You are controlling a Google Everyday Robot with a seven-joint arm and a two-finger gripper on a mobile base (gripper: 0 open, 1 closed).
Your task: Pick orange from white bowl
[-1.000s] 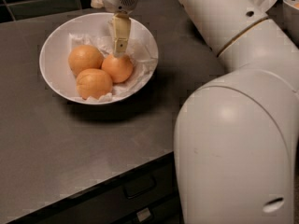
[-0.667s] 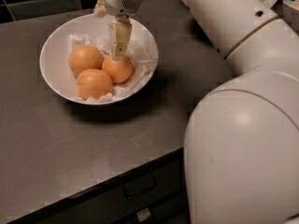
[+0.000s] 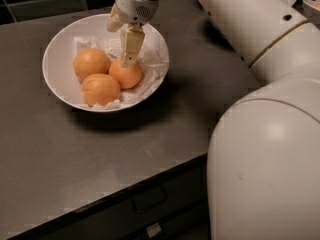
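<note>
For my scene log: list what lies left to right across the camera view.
white bowl (left rim) → pale back orange → orange, with the gripper at its top → robot arm

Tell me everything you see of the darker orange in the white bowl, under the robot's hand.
The orange is round, smooth, deep orange, the smallest of three. It rests on crumpled white paper in the white bowl, right of centre, close against one paler orange at left and a second paler orange in front. The hand hangs above, its tip at the fruit's top.
</note>
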